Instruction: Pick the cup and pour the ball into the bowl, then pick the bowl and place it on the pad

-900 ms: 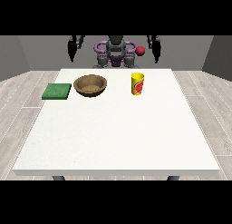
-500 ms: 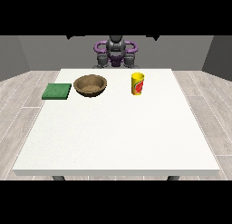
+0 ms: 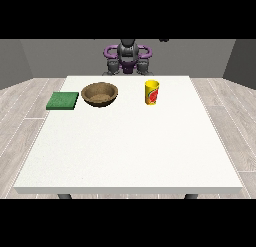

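A yellow cup (image 3: 152, 92) with a red mark stands upright on the white table (image 3: 130, 151), right of centre near the far edge. I cannot see into it, and no ball shows. The brown bowl (image 3: 100, 94) sits left of the cup, and the green pad (image 3: 63, 100) lies flat left of the bowl. The robot's torso (image 3: 128, 56) stands behind the far edge. Only a dark scrap of the hand at the view's right (image 3: 163, 40) shows at the scene's top edge, far above the cup. The other hand is out of view.
Grey wooden floor surrounds the table on all sides. Bare white table surface stretches from the three objects to the near edge.
Both hands, earlier seen beside the robot's shoulders, have gone up out of the picture. A small red ball seen near the hand at the view's right is no longer visible.
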